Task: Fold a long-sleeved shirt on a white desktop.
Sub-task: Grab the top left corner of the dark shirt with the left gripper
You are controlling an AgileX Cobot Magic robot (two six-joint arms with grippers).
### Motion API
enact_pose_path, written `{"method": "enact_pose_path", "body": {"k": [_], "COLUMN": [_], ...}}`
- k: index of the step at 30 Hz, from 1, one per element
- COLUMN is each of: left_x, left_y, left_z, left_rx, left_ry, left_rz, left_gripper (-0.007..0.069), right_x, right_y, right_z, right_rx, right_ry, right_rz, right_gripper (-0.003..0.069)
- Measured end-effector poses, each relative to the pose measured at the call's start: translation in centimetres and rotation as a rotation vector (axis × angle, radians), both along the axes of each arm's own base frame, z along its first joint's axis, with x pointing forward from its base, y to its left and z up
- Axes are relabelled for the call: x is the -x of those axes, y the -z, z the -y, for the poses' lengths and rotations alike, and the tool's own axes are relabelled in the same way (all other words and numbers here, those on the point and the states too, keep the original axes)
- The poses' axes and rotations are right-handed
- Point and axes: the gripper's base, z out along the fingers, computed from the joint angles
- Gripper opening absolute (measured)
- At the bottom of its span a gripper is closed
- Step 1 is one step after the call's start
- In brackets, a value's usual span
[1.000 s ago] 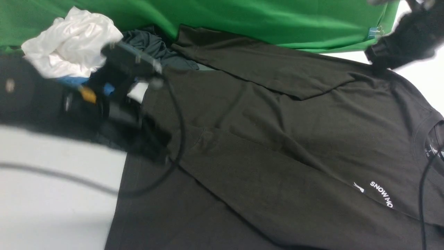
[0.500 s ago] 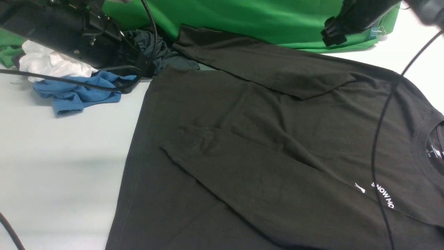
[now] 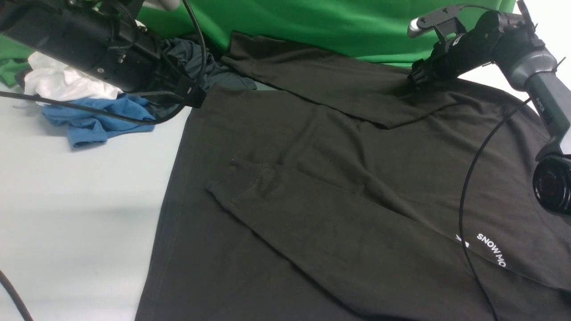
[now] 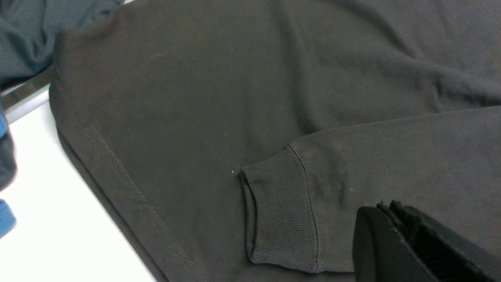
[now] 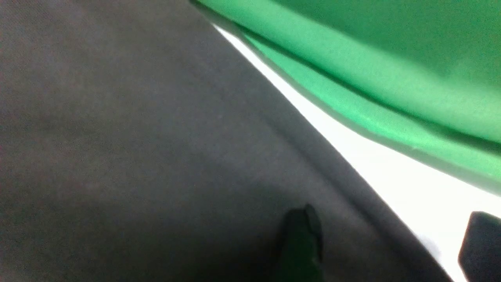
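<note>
Item: long-sleeved shirt (image 3: 334, 178), black-brown jersey, laid flat on white desktop (image 3: 80, 200), covering centre and right of scene; neck to right, hem to left, white lettering (image 3: 490, 249) at near right. Condition: near sleeve (image 3: 339, 227) folded in diagonally across body, ribbed cuff (image 4: 280, 219) lying on the chest panel towards the hem; far sleeve (image 3: 339, 84) also folded in along the far side. Adjacent, not part of job: green cloth (image 3: 334, 26) along far edge, blue garment (image 3: 98, 120), white garment (image 3: 62, 82) and dark grey garment (image 3: 196, 58) heaped at far left. Left gripper (image 4: 385, 213): fingers pressed together, nothing between them, above the shirt nr the hem's far corner. Right gripper (image 5: 391, 239): fingers apart, straddling shirt's far edge by the shoulder, one over cloth, other over bare desktop; wrist view blurred, so contact w/ fabric can't be confirmed. Step in hand, est.: sleeves done, set-up for the body fold. Next move req.: right fingers to pinch the far edge, left to open and take the hem corner, then both carry that side over towards the near side w/o dragging the sleeves.
</note>
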Motion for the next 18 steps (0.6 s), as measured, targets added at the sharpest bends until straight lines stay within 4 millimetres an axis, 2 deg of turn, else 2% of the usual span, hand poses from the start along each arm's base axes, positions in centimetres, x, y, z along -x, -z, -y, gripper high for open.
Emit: {"method": "enact_pose_path", "body": {"k": [1,8,9,10,13,15,18], "left_x": [0.0,0.0,0.0,0.0,0.0,0.0,0.0], "left_y": [0.0,0.0,0.0,0.0,0.0,0.0,0.0], "left_z": [0.0,0.0,0.0,0.0,0.0,0.0,0.0], "left_rx": [0.000,-0.004,-0.005,-0.005,-0.008,-0.009,-0.009], "left_ry": [0.000,0.009,0.010,0.010,0.015,0.017,0.018], "left_rz": [0.000,0.006,0.006,0.006,0.010,0.010,0.009], "left_gripper": [0.0018,0.0018,0.0018,0.0018,0.0018,0.0018,0.0018], "right_x": [0.0,0.3,0.3,0.3,0.3,0.3,0.5], "right_y": [0.0,0.1,0.1,0.1,0.0,-0.2,-1.0], "right_z": [0.0,-0.3,-0.3,-0.3,-0.4,-0.3,-0.3], "right_rx": [0.000,0.006,0.004,0.004,-0.004,-0.007,-0.001], "right_ry": [0.000,-0.040,-0.041,-0.041,-0.032,-0.022,-0.023], "right_rz": [0.000,-0.033,-0.033,-0.033,-0.032,-0.032,-0.034], "right_gripper": [0.0515,0.0327,0.0278,0.0270,0.0118,0.0053,0.0035]}}
